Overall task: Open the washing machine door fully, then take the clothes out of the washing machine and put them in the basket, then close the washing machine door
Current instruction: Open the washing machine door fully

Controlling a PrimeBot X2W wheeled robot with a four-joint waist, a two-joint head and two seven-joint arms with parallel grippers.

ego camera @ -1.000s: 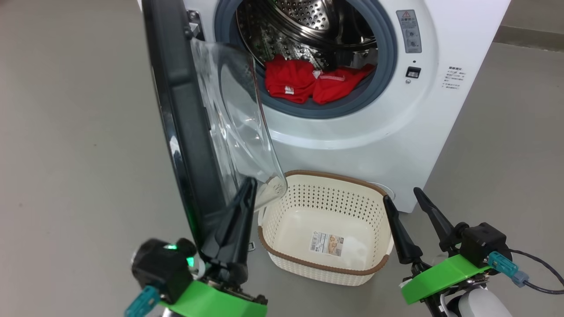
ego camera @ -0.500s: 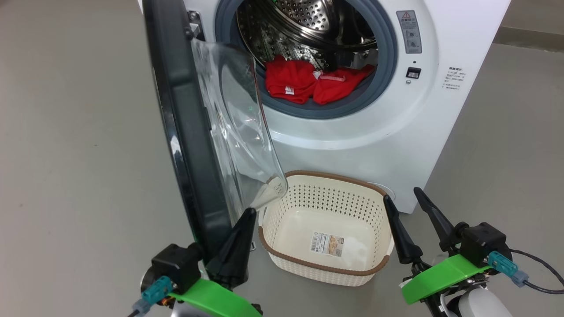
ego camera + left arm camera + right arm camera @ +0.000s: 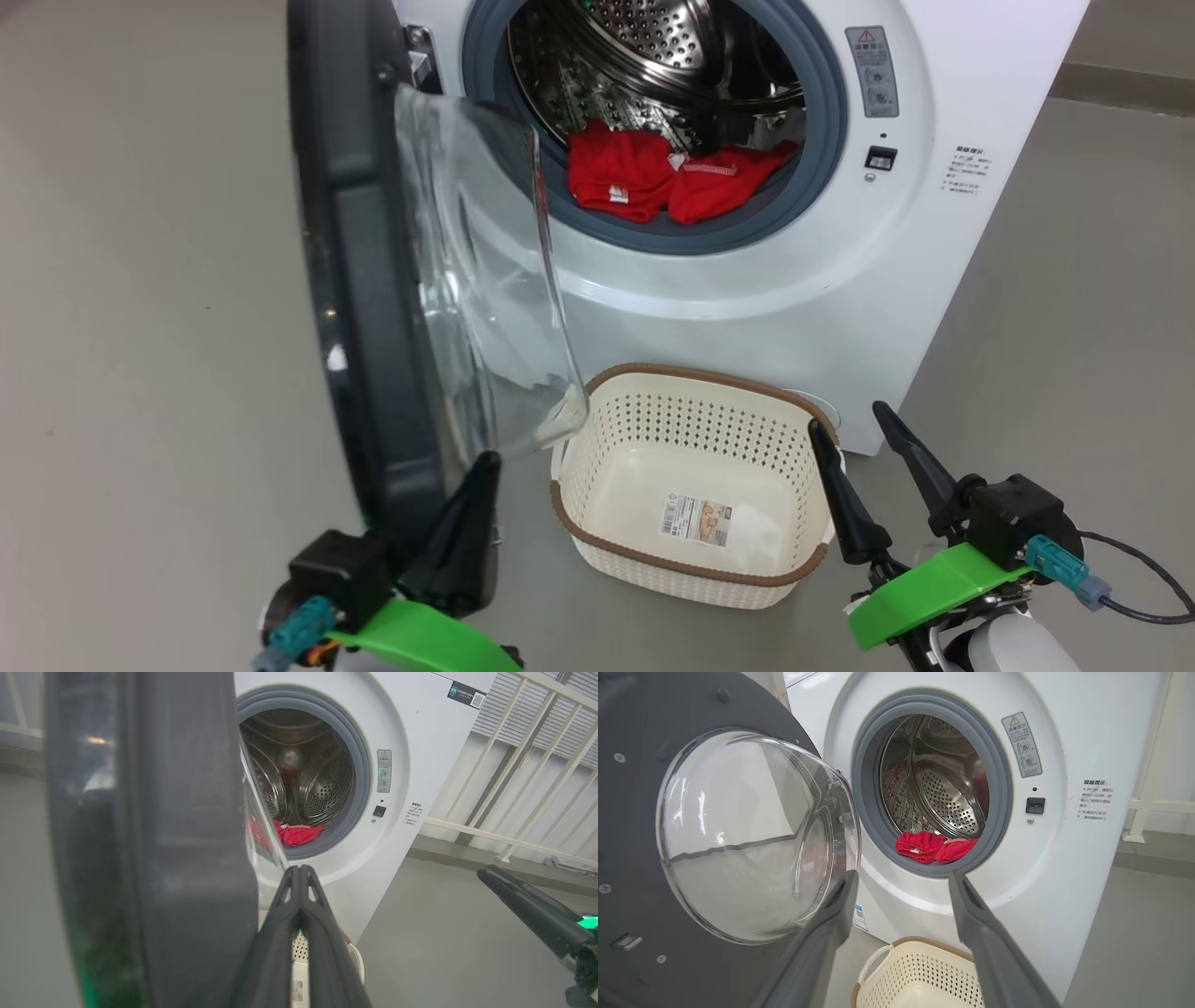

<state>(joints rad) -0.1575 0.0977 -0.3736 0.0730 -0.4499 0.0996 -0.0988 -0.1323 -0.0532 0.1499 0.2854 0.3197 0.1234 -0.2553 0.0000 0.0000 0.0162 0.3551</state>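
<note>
Plainly, one washing machine door (image 3: 364, 280); two red clothes (image 3: 653, 177); one basket (image 3: 672, 411).

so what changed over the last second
The shut left gripper drew down and back along the inner side of the door, and the door swung a little wider to the left. Nothing was taken hold of or let go. The right gripper stayed open in place, the clothes stayed in the drum, and the basket stayed empty. The head view itself shifted slightly.
</note>
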